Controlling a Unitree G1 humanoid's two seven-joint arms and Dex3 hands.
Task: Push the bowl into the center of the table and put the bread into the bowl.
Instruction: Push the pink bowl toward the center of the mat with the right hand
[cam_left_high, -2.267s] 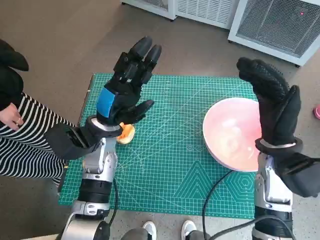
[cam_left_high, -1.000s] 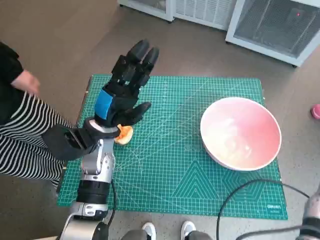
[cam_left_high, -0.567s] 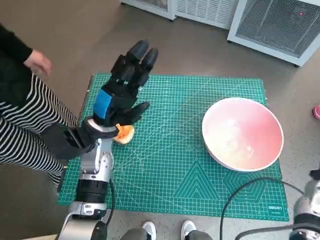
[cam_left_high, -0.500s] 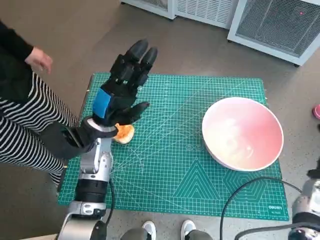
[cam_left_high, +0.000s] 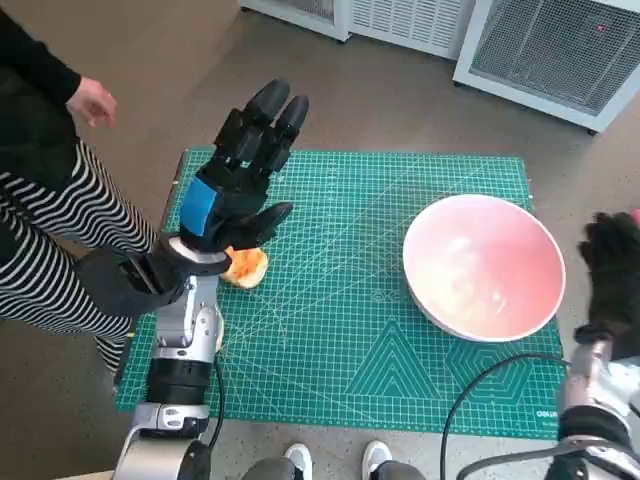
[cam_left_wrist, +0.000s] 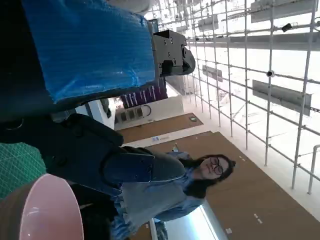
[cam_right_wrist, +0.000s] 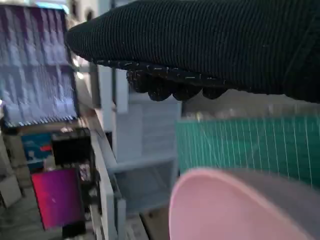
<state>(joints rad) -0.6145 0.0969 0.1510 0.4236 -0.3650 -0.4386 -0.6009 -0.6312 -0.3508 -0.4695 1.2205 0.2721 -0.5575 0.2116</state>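
the pink bowl (cam_left_high: 484, 266) is sitting toward the right side of the green mat (cam_left_high: 340, 350) — the right hand (cam_left_high: 612, 270) is moving in toward its outer rim, fingers apart, holding nothing. the left hand (cam_left_high: 236, 175) is hovering spread above the bread (cam_left_high: 246, 266) near the mat's left edge, so i think the right hand is the nearer one for pushing the bowl inward.

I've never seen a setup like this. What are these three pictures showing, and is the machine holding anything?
It is a humanoid robot working at a small table. One picture looks down from its head; the other two come from cameras behind each wrist. Its left hand, black with blue tape, is raised open above the green mat. The gloved right hand is beside the pink bowl. A piece of bread lies on the mat under the left hand. Neither hand holds anything. A person stands nearby.
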